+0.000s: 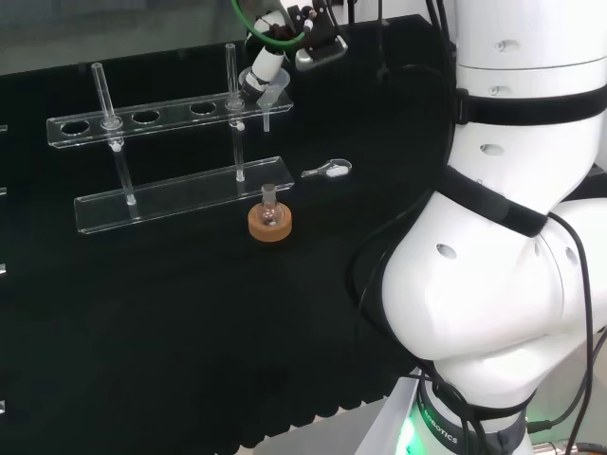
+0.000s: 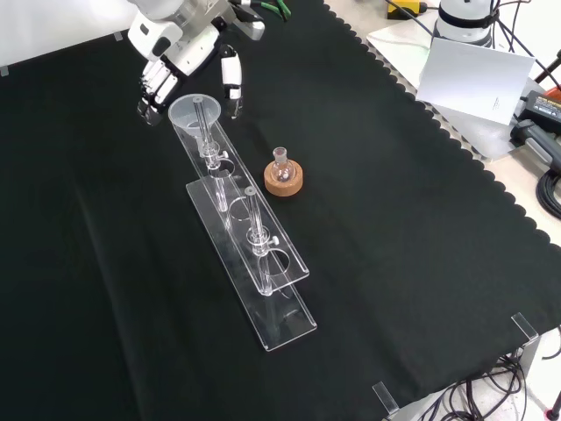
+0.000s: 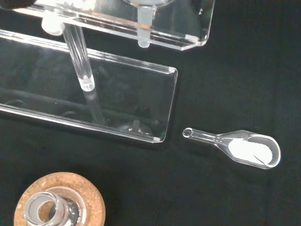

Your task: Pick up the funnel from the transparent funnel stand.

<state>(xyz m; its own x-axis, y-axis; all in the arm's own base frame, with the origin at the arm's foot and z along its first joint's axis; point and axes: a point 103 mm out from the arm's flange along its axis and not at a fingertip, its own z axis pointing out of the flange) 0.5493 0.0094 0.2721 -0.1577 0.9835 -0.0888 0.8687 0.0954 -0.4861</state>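
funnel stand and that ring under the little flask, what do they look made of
Funnel stand: looks like clear acrylic or similar plastic; glossy, see-through plates with bright cut edges, though glass can't be excluded. Ring: looks like cork, matte tan and speckled.

A cork ring (image 1: 269, 225) is sitting on the black cloth (image 1: 171, 322) toward the middle of the bench, and a small glass flask (image 1: 270, 210) is standing upright in it, its open neck (image 3: 43, 212) showing from above in the wrist view. A clear scoop (image 3: 240, 147) is lying flat on the cloth beside the ring and apart from it, with white powder (image 3: 249, 151) lying in its bowl. Beyond the cloth's scalloped edge in the front view, a sheet of white paper (image 2: 473, 74) is lying among dark cables (image 2: 548, 189).
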